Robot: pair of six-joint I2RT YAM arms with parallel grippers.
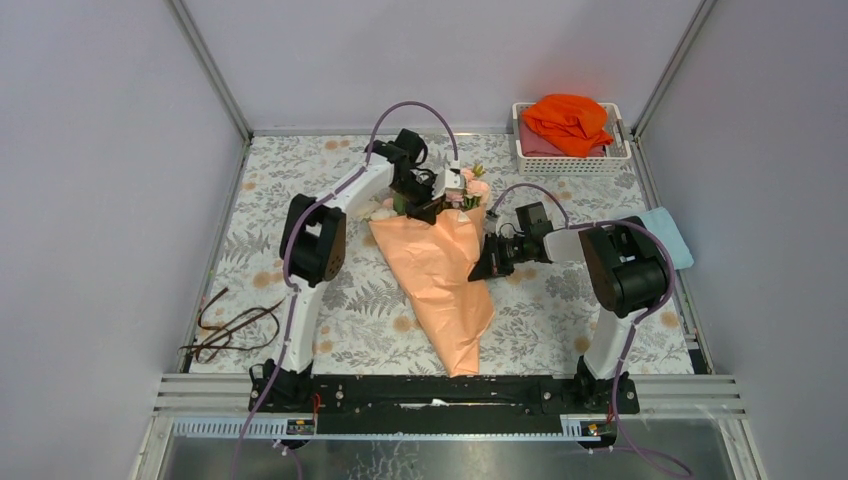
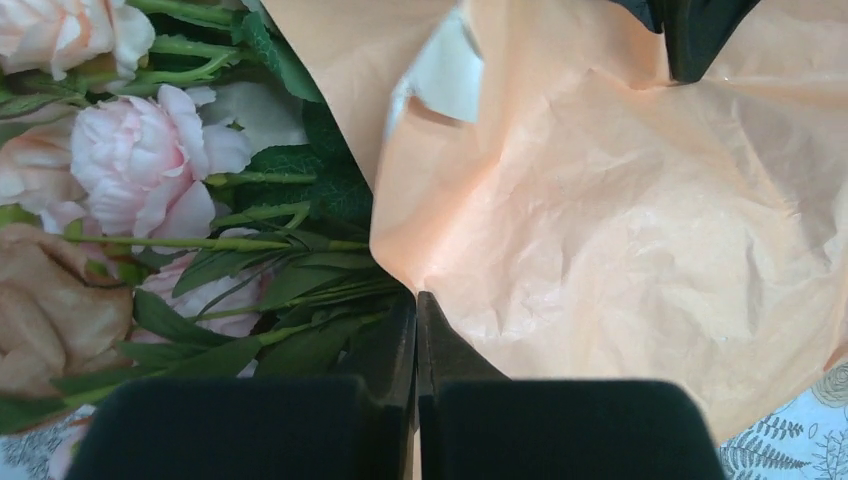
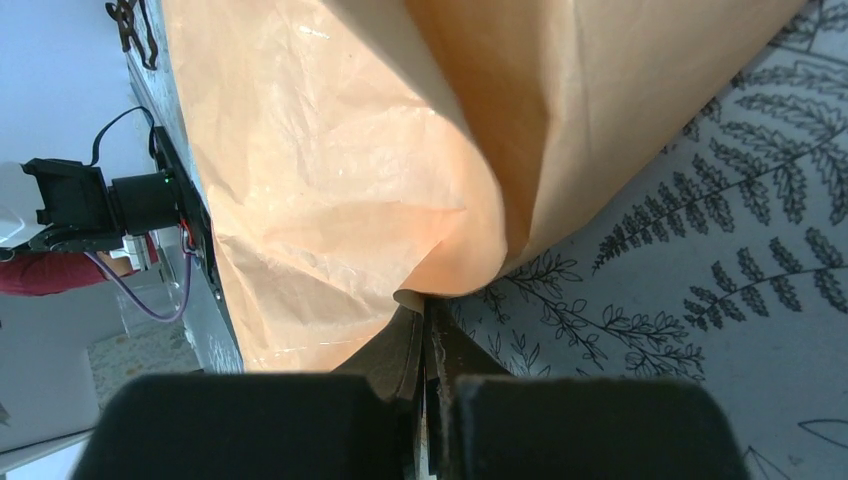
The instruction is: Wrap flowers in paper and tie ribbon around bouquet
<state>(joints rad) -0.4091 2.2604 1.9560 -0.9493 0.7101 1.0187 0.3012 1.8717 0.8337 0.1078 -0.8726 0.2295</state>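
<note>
Jaws of left gripper (image 2: 415, 312) pinched shut on the paper (image 2: 600, 220) edge, just beside the flowers (image 2: 140, 160) and their stems. Across the cone, right gripper (image 3: 428, 318) clamped on a paper fold, low against the table (image 3: 700, 250). Wrapping looks mostly formed: bouquet (image 1: 445, 275) lies mid-table, blooms at far end. Tying not begun; ribbon (image 1: 228, 330) loose, well apart at the left

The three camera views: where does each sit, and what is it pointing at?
Top external: above and behind the arms, looking down on the table; shows left arm, right arm, bouquet, ribbon.
Left wrist: on the left arm, looking along its left hand, shut on paper beside flowers.
Right wrist: on the right arm, looking along its right hand, pinching the paper's edge.
Shared: both wrist views see the peach paper.
</note>
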